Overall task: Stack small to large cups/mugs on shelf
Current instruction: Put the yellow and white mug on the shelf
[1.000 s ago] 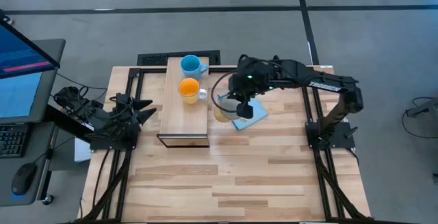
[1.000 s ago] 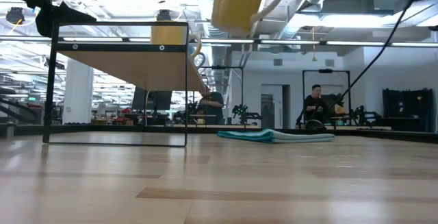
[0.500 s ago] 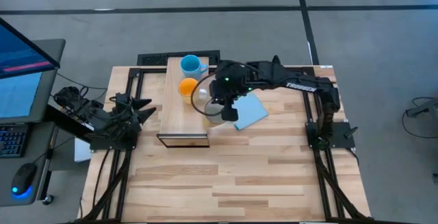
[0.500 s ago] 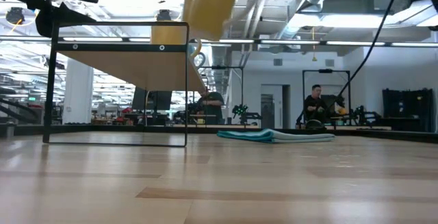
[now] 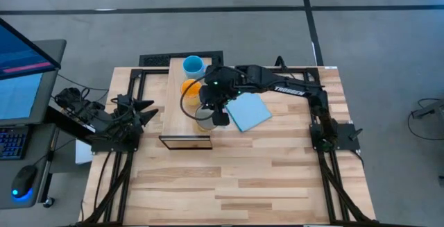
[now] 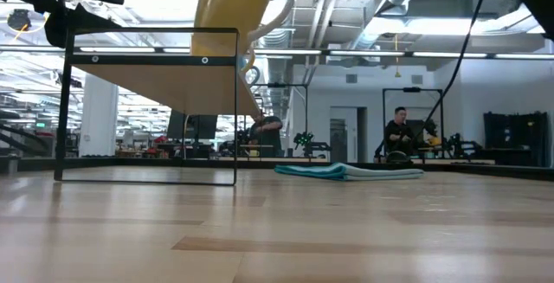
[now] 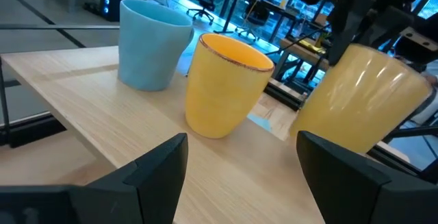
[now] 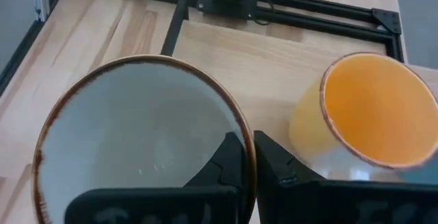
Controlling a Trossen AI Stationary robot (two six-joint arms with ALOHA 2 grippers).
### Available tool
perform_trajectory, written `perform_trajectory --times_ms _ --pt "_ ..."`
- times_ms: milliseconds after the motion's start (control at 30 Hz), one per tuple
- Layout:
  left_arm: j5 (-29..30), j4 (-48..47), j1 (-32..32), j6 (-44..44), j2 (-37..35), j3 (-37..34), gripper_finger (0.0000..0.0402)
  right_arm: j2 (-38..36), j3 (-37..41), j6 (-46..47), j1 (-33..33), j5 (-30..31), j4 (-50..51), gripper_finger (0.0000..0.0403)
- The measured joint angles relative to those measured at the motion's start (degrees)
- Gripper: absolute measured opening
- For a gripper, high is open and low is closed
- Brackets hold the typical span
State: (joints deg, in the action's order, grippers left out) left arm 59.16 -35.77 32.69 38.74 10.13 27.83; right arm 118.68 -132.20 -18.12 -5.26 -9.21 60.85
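The light-wood shelf (image 5: 186,119) stands left of the table's middle. A light-blue mug (image 5: 193,65) stands at its far end, with an orange mug (image 5: 189,87) just nearer. Both stand upright on their bases, as the left wrist view also shows for the blue mug (image 7: 154,42) and the orange mug (image 7: 226,83). My right gripper (image 5: 214,109) is shut on the cream-white mug (image 5: 197,109), over the shelf and beside the orange mug. My left gripper (image 5: 149,109) waits open at the table's left edge, its fingers pointing at the shelf. My right gripper holds the cream mug by its brown-edged rim (image 8: 246,142), one finger (image 8: 226,162) inside the mug and the other (image 8: 274,166) outside. The fingers come from above, pointing down. The mug (image 7: 363,101) hangs tilted below them, open side up, over the shelf top.
A flat blue sheet (image 5: 246,111) lies on the table right of the shelf and also shows in the low view (image 6: 346,170). Black frame rails run along the table's left, right and far sides. People sit in the room far behind the table.
My right gripper has carried the cream mug toward the table's left edge, from above the blue sheet to over the shelf beside the orange mug. The mug has stayed lifted in the hold.
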Motion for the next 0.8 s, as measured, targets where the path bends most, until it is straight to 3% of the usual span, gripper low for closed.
perform_trajectory --times_ms 800 --pt "-0.8 0.1 0.0 0.8 0.0 0.0 0.0265 5.4 -2.1 -1.8 -0.5 -4.6 -3.8 0.0025"
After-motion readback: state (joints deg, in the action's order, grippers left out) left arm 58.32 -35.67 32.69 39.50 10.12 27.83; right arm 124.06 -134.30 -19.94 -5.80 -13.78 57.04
